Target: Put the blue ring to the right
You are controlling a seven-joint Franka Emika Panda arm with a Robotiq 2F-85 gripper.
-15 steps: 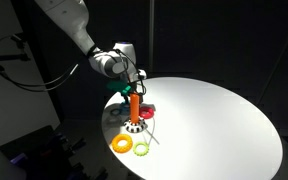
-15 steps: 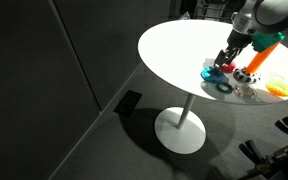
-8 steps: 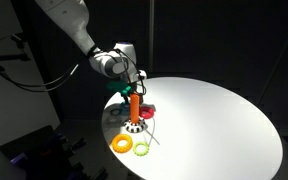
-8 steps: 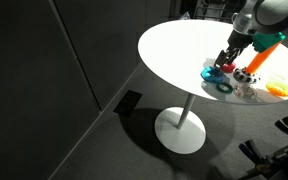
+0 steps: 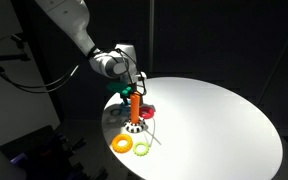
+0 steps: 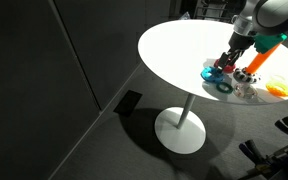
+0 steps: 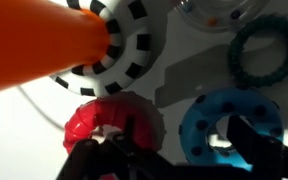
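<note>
– Looking at the wrist view, where is your claw (image 7: 174, 165)?
– I have it along the bottom edge of that frame, spread wide. One dark finger (image 7: 92, 160) lies over the glossy red plastic ring (image 7: 109, 122) at lower left. The other lies over the pale-blue rounded plastic ring (image 7: 224, 125) at lower right, crossing its hole. I cannot tell whether either finger touches the ring beneath it.
– What sits around the blue one?
– The red ring is just beside it, toward the left of the frame. A dark teal knobbly ring (image 7: 267, 55) lies apart from it at upper right. A bright orange plastic cone (image 7: 39, 45) fills the upper left, rising from a round black-and-white checked base (image 7: 129, 45).
– And from outside?
– In an exterior view I see the claw (image 6: 228, 65) low over the cluster at the right side of the round white counter (image 6: 174, 45). The blue ring (image 6: 212, 72) shows just left of it and the teal ring (image 6: 224, 87) just below. In an exterior view the arm reaches in from the upper left, with the claw (image 5: 134, 92) at the top of the orange cone (image 5: 134, 108). A flat orange ring (image 5: 121, 143) and a yellow-green ring (image 5: 141, 149) lie near the counter's lower edge. I cannot make out the blue ring there.
</note>
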